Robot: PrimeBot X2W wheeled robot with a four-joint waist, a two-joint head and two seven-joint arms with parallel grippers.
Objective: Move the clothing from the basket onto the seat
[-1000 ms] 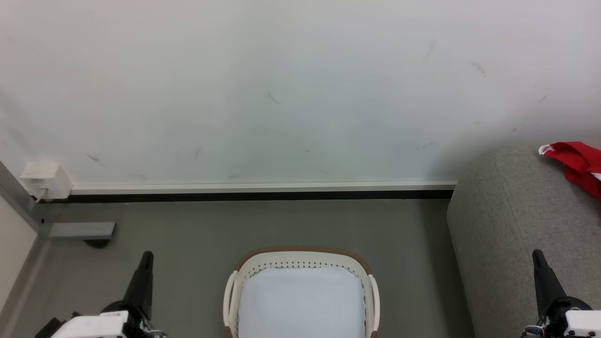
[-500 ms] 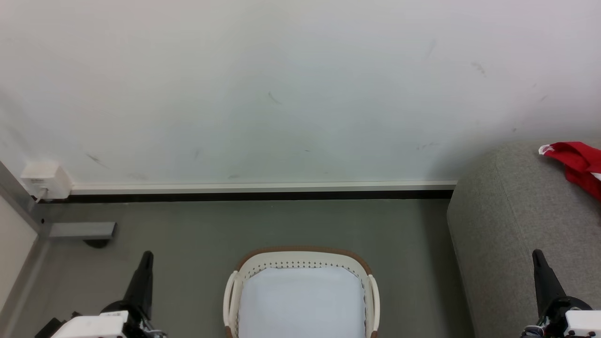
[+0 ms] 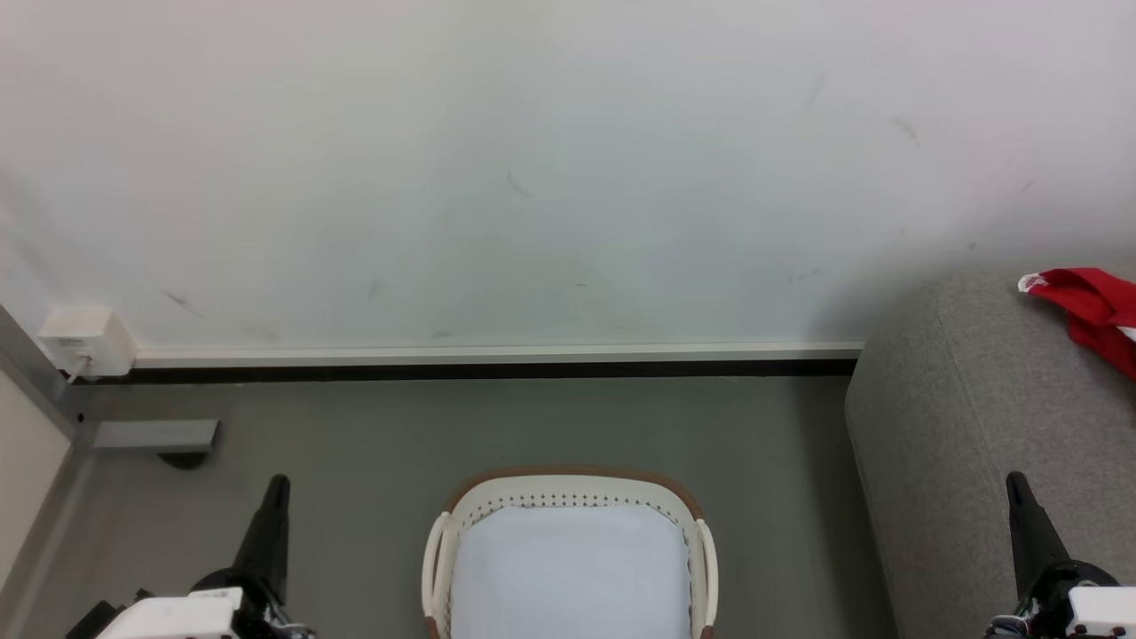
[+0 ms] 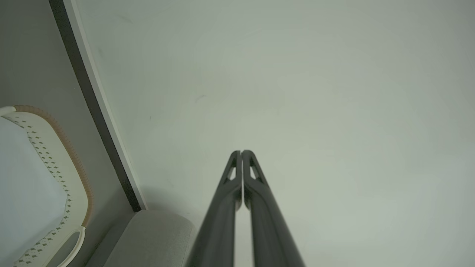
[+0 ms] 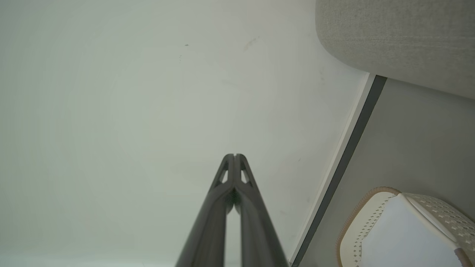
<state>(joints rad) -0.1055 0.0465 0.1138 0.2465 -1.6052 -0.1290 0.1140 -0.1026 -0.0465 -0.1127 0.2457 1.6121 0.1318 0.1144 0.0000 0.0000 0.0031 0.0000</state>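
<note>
From my head camera the basket [image 3: 572, 473] sits on the floor [image 3: 355, 444] at six o'clock, and what I can see of its inside holds nothing but the flat white liner [image 3: 568, 568]. Its near end runs off the bottom edge, so I cannot vouch for that part. The red clothing [image 3: 1096, 311] lies on top of the seat [image 3: 958, 426] out at three o'clock, well apart from the basket and partly cut by the frame edge.

My left fingers [image 3: 266, 537] rest at seven o'clock and my right fingers [image 3: 1029, 532] at five o'clock. Both pairs are pressed fully together and grip nothing, pointing toward the wall [image 3: 532, 177].

I judge the transfer to be at its end, or very near it. My next move should be a check, not a reach: tilt the head down to see the whole basket. Only if something red shows there would I spread a pair of fingers and go in.
</note>
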